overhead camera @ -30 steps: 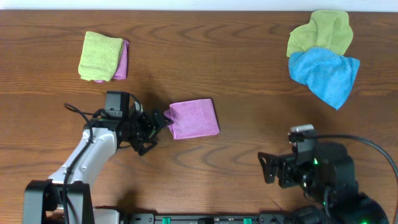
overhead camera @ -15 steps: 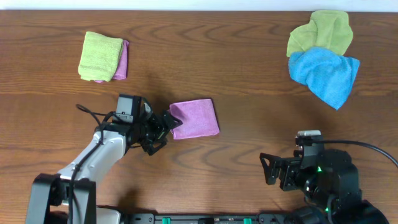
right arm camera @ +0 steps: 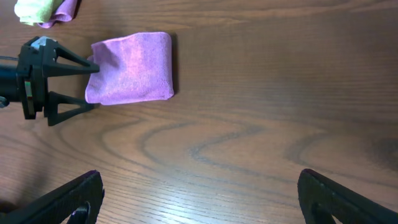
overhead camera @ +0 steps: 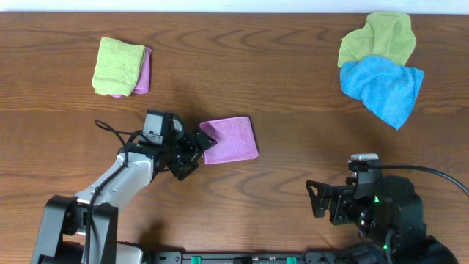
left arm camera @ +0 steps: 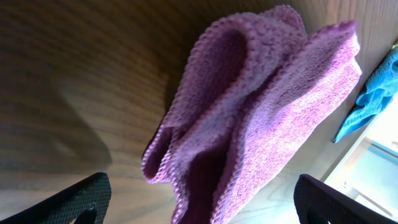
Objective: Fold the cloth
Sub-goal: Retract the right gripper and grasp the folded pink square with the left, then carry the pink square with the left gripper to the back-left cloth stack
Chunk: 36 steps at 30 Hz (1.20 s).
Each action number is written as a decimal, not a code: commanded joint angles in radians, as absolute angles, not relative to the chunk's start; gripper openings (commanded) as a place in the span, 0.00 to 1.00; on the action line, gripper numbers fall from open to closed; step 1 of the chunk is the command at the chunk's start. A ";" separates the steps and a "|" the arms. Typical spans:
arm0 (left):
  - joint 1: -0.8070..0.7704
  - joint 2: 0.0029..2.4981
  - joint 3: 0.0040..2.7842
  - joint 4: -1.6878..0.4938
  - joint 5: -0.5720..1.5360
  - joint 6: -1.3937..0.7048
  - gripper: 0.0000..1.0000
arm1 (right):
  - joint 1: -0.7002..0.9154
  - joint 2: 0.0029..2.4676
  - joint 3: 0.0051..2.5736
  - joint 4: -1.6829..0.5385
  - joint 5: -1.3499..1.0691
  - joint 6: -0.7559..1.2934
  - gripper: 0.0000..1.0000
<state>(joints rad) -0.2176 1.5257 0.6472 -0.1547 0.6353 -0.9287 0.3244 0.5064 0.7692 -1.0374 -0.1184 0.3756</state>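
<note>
On the brown worktop, the left gripper, released, is straddling the purple cloth, probably for pinching its nearest edge.

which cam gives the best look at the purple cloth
Right wrist: the whole folded purple cloth, with the left gripper open at its edge. Overhead shows it whole but smaller; left wrist shows most of it, up close.

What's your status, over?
Left gripper open, straddling corner of purple cloth. Right gripper open, well clear. Cloth lies folded. Nothing blocking.
</note>
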 commanded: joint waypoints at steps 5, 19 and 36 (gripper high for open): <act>-0.236 1.546 0.640 -0.143 0.586 -0.963 0.95 | 0.319 0.502 0.765 -1.042 -0.112 0.389 0.99; -0.304 1.723 0.640 0.056 0.627 -1.022 0.71 | 0.319 0.502 0.765 -1.042 -0.112 0.389 0.99; -0.238 1.737 1.083 0.165 0.552 -1.097 0.06 | 0.319 0.502 0.765 -1.042 -0.112 0.389 0.99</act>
